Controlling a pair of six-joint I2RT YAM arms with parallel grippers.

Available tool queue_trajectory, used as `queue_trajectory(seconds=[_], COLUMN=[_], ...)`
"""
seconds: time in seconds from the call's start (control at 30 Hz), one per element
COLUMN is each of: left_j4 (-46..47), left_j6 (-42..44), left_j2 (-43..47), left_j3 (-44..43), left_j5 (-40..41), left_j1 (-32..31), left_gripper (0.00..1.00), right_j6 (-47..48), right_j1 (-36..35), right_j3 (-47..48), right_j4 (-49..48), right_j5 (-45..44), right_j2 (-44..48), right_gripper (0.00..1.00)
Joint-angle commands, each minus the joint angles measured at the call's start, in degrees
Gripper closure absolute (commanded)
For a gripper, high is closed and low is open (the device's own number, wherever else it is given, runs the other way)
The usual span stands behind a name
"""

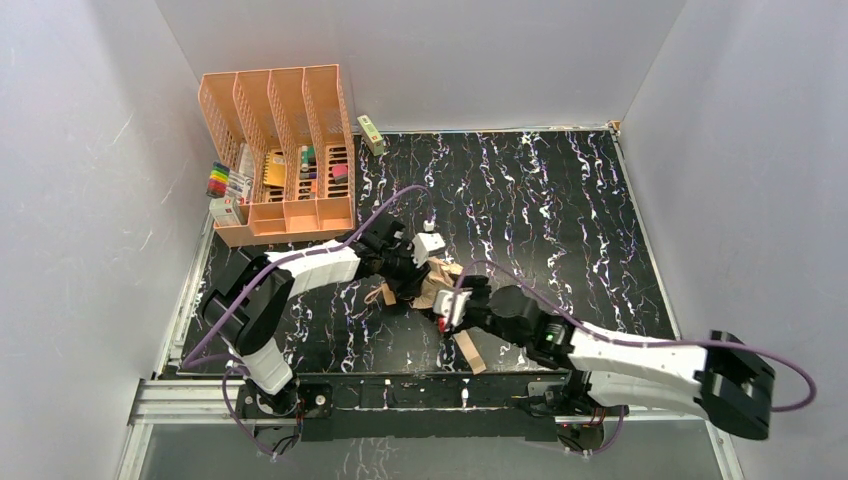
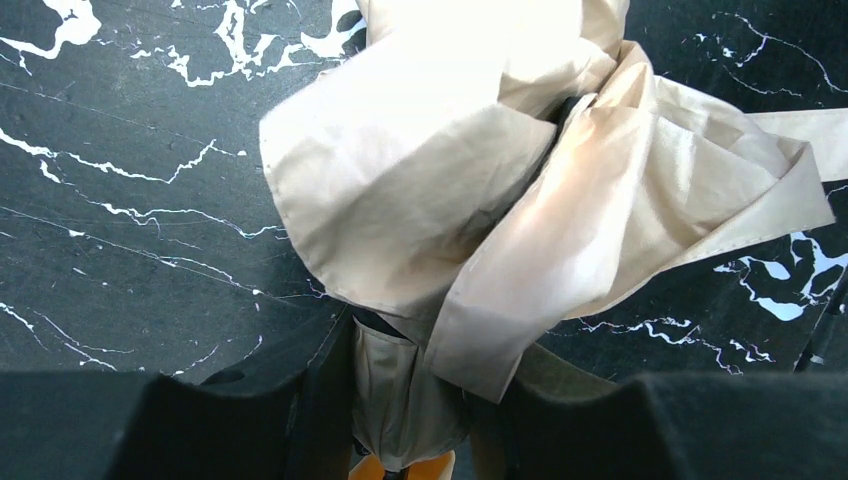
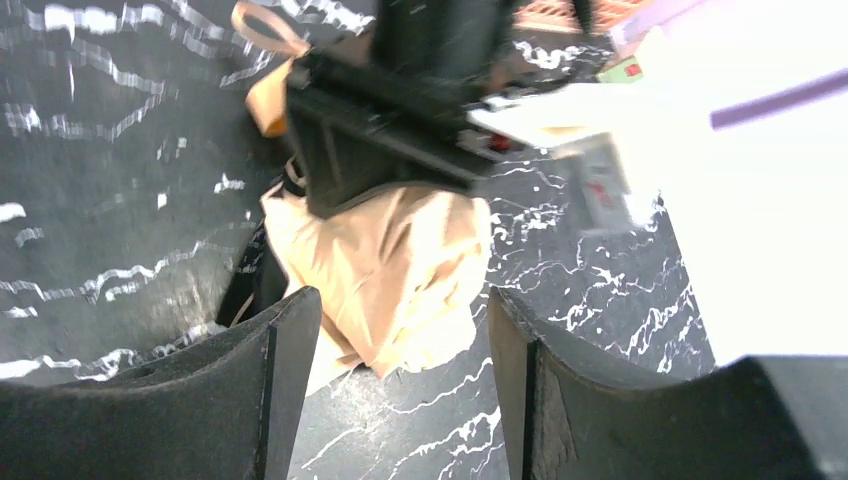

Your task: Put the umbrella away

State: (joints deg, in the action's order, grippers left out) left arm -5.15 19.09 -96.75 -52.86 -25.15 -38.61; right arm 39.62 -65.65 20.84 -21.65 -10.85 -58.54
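Two grippers meet at one umbrella

From overhead, the umbrella (image 1: 432,285) lies loosely bundled in the middle of the table (image 1: 560,220), between both arms and well apart from the peach desk organizer (image 1: 285,150) at the far left. Only the left wrist view shows the left gripper (image 2: 410,400) pinched onto the pale fabric bunched between its fingers (image 2: 230,420). Only the right wrist view shows the right gripper (image 3: 400,310) spread wide and holding nothing, with the umbrella just beyond its tips.
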Motion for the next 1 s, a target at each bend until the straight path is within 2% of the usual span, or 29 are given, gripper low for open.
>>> queue_trajectory(seconds=[0.0,0.1,0.17,0.37,0.5,0.6,0.67,0.73,0.77,0.87,0.97], left_j4=[-1.95,-1.71,-1.79,-1.39,0.74,2.68,4.18,7.56,8.64,15.29,19.86], left_j6=[1.58,1.56,1.63,1.34,0.86,0.79,0.85,1.97,2.31,5.13,7.49], left_j2=[0.59,0.22,-0.12,-0.01,1.48,2.45,2.69,0.87,-0.14,-3.29,-9.40], left_j3=[2.32,2.24,2.36,3.25,5.55,7.54,8.60,9.72,10.19,13.64,14.02], left_j5=[6.03,7.86,8.91,14.02,19.50,24.15,29.82,41.37,45.18,58.32,66.94], left_j1=[-1.33,-2.55,-3.26,-5.66,-7.75,-9.90,-11.64,-18.22,-20.90,-28.17,-33.64], left_gripper=[0.90,0.92,0.92,0.93,0.95,0.95,0.95,0.95,0.96,0.96,0.97], right_j6=[-17.66,-25.04,-29.51,-41.67,-44.90,-42.50,-40.49,-33.92,-31.57,-23.47,-15.61], right_j1=[0.35,3.02,6.60,21.70,31.81,36.43,37.78,39.02,39.14,39.16,39.10], right_j3=[0.56,2.48,4.29,13.38,21.70,27.75,32.37,42.05,44.76,49.97,52.74], right_j4=[8.01,12.59,16.94,29.06,36.92,38.76,38.99,41.99,44.00,48.14,51.42], right_j5=[-7.10,-13.71,-13.84,-4.09,4.97,14.74,18.27,29.03,32.08,40.30,45.75], right_j2=[10.23,13.66,14.11,9.53,0.07,-6.89,-12.22,-23.12,-26.07,-32.56,-36.13], right_gripper=[0.32,0.33,0.32,0.31,0.29,0.26,0.24,0.16,0.16,0.16,0.16])
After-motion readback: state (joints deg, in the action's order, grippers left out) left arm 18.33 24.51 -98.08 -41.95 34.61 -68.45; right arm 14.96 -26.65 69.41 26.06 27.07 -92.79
